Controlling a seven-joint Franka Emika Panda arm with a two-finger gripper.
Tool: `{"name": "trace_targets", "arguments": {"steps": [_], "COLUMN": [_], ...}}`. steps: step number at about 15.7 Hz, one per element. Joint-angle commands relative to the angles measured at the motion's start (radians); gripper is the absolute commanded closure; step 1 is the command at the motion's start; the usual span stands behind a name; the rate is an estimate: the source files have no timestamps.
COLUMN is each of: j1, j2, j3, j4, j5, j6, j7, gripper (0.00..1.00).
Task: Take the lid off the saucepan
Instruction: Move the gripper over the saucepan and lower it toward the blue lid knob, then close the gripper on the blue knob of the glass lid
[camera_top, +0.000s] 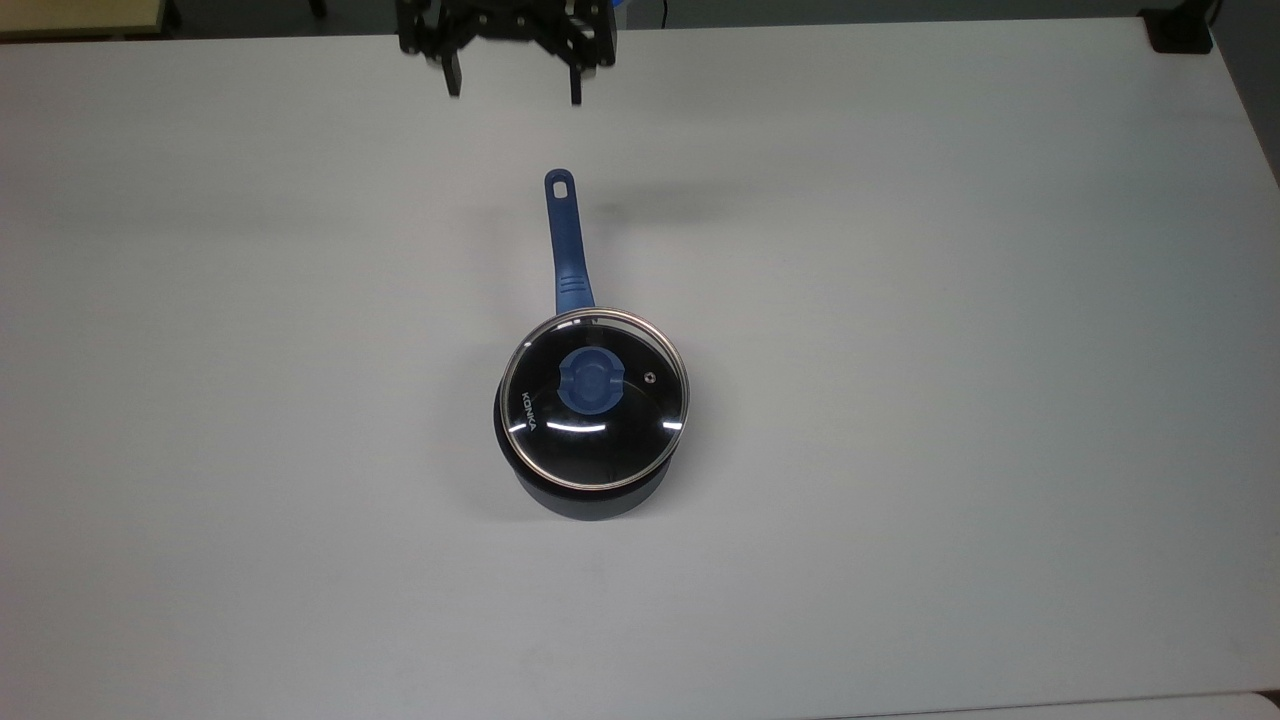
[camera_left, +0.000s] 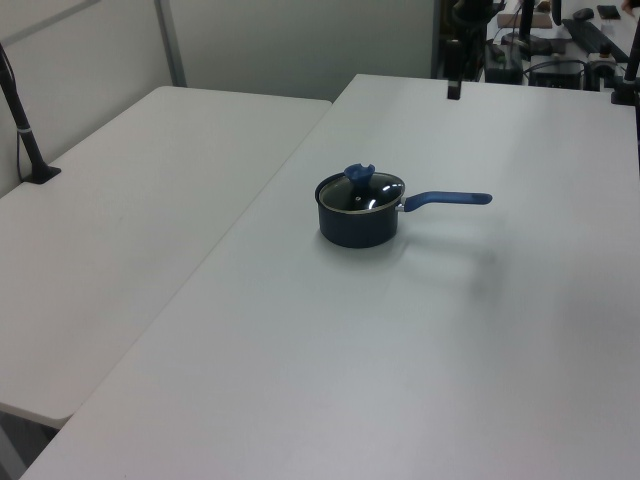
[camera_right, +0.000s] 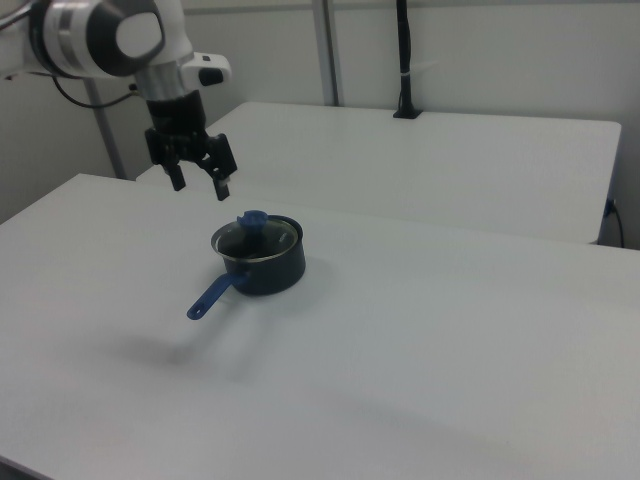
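right view, l to r: arm w/ gripper (camera_right: 203, 185) hangs in the air at upper left, fingers spread wide w/ nothing between them, well apart from the pan. below and to its right the saucepan (camera_right: 262, 265) sits on the white table (camera_right: 420, 330), blue handle (camera_right: 212, 296) running toward the right view's lower left. lid (camera_right: 257, 234) sits flat on the pan rim, blue knob (camera_right: 251, 220) up.

top view: gripper (camera_top: 512, 92) at the top edge, fingers apart, beyond the handle's hole end (camera_top: 559, 185). lid (camera_top: 594, 400) covers the saucepan (camera_top: 590, 500), white lettering at the top view's left, steam vent (camera_top: 648, 376) right of the knob.

left view: pan (camera_left: 358, 222) mid table, handle pointing to the left view's right.
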Motion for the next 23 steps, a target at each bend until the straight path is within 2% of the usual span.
{"name": "trace_targets", "arguments": {"steps": [1,5,8,15,22,23], "j1": [0.013,0.030,0.034,0.079,0.099,0.099], "j2": [0.127,0.245,0.313,0.401,0.433,0.433], "j3": [-0.005,-0.004,-0.004,-0.004,-0.007,-0.007], "j4": [0.079,0.149,0.152,0.152,0.152,0.152], "j5": [0.005,0.010,0.015,0.011,0.001,0.001], "j6": [0.088,0.226,0.347,0.454,0.502,0.502], "j7": [0.017,0.085,0.128,0.181,0.198,0.197], "gripper": [0.00,0.00,0.00,0.00,0.00,0.04]}}
